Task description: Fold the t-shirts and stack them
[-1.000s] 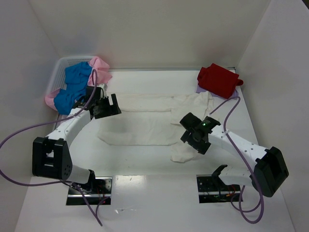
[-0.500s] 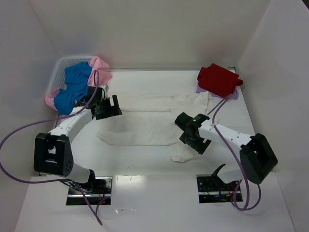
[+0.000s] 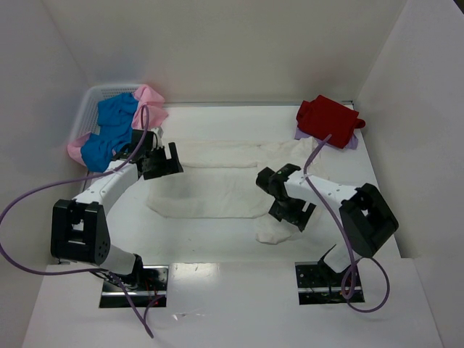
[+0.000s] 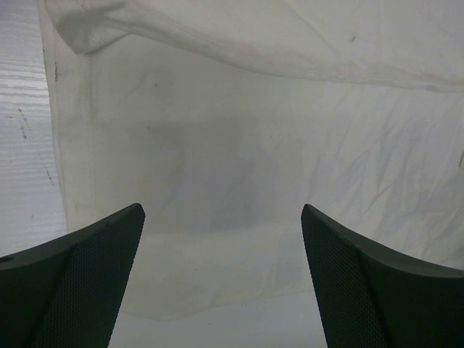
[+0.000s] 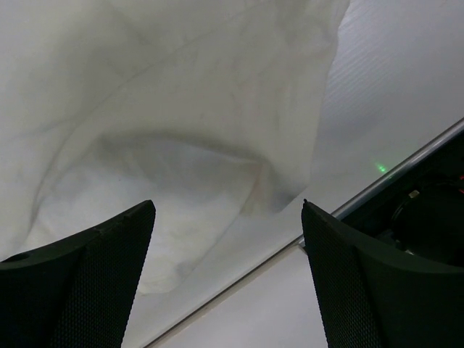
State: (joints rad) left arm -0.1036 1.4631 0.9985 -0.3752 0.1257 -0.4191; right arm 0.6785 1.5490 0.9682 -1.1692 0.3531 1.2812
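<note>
While the cream-white cloth t-shirt (image 3: 206,196) lay spread, the left gripper (image 3: 165,159) hung over its left edge, the right gripper (image 3: 284,196) over its right end. Both pincers gaped, empty.

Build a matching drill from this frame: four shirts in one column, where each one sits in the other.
Things:
1. cream shirt
2. red shirt
3. blue shirt
4. lavender shirt

Places:
A. in the basket, far left
B. under another shirt, far right corner
C. spread out in the middle of the table
D. on top of another shirt, far right corner

Pairs: 1-C, 2-D, 3-A, 4-B
</note>
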